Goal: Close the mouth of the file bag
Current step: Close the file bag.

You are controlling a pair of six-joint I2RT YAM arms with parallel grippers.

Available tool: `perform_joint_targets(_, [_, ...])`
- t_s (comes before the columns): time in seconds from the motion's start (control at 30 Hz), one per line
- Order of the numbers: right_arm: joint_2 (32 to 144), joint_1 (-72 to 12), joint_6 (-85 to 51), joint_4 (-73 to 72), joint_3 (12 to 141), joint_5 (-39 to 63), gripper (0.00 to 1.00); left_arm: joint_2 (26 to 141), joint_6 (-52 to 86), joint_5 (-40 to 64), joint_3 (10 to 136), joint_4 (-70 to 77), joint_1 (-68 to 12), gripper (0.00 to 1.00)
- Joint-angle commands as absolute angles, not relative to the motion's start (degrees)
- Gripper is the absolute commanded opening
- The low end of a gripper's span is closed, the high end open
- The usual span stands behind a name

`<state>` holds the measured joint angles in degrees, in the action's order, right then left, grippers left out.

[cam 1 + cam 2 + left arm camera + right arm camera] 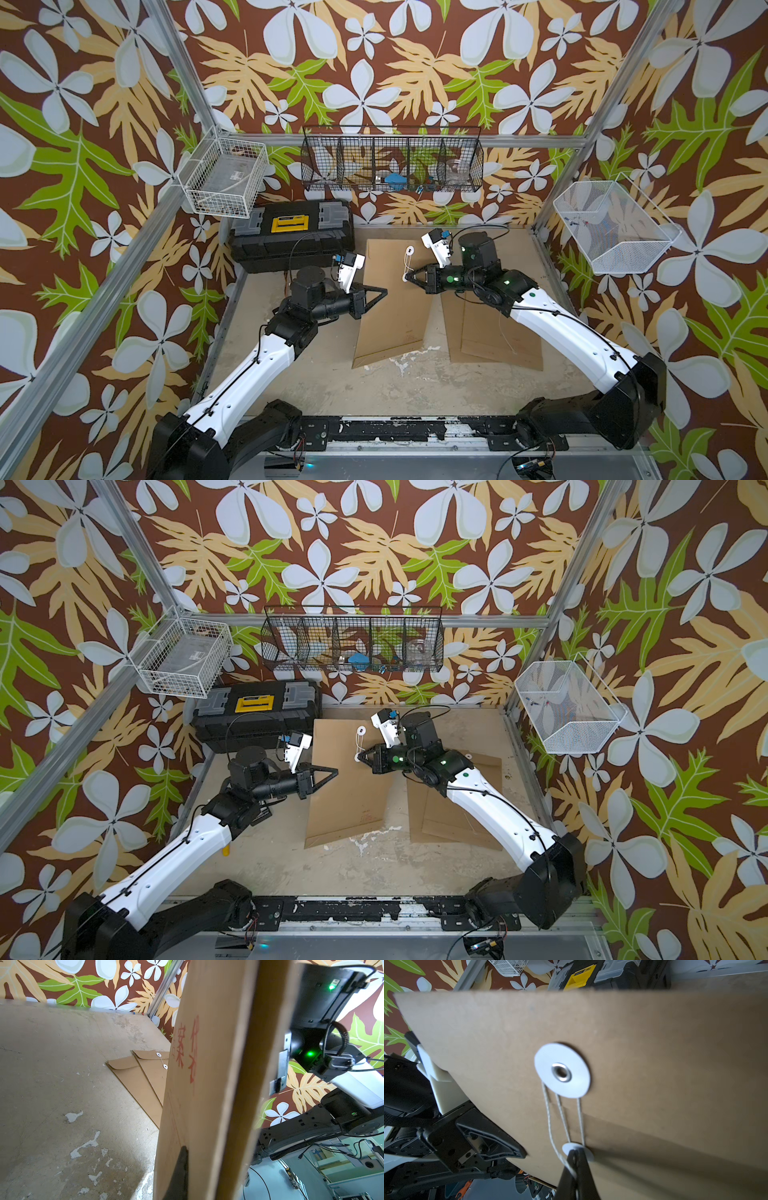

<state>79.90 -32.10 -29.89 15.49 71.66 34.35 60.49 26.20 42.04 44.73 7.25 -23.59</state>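
Observation:
The brown file bag [390, 316] [345, 796] is raised off the table, tilted, with its flap folded down. My left gripper [384, 292] [336, 772] is shut on its left edge; in the left wrist view one black finger [179, 1169] lies against the bag [207, 1084], the other is hidden behind it. A white string [550, 1124] runs in three strands from the flap's upper disc [562, 1070] [409, 250] to the lower disc [568, 1147]. My right gripper [576, 1153] [409, 276] [360, 756] is shut on the string at the lower disc.
Two more file bags [494, 336] [137, 1076] lie flat under my right arm. A black toolbox [291, 235] stands at the back left. Wire baskets hang on the left wall [226, 176], back wall [392, 160] and right wall [615, 226].

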Motion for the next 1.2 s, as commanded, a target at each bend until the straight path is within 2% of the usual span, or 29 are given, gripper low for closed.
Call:
perform_joint_targets(0.0, [79.17, -31.93, -29.44, 13.04, 71.2, 37.57, 0.0, 60.31, 24.96, 42.88, 45.69, 7.47, -23.64, 0.0])
perform_joint_targets(0.03, [78.91, -31.91, -29.38, 12.66, 71.02, 37.89, 0.0, 60.44, 24.96, 43.05, 45.87, 7.49, -23.64, 0.0])
perform_joint_targets(0.2, [77.18, -31.44, -29.53, 11.12, 70.5, 39.33, 0.2, 60.9, 24.53, 43.51, 46.42, 7.01, -23.65, 0.0])
perform_joint_targets(0.33, [76.45, -30.12, -30.03, 10.64, 70.39, 40.92, 0.25, 61.08, 24.26, 43.42, 46.56, 6.78, -23.64, 0.0])
perform_joint_targets(0.7, [77.51, -30.19, -29.72, 11.01, 69.96, 39.05, 0.29, 60.89, 24.54, 43.68, 47.02, 6.69, -23.66, 0.0])
perform_joint_targets(1.17, [76.56, -34.28, -19.65, 16.21, 71.16, 19.9, 0.29, 60.92, 25.49, 44.27, 47.81, 6.77, -23.64, 0.0])
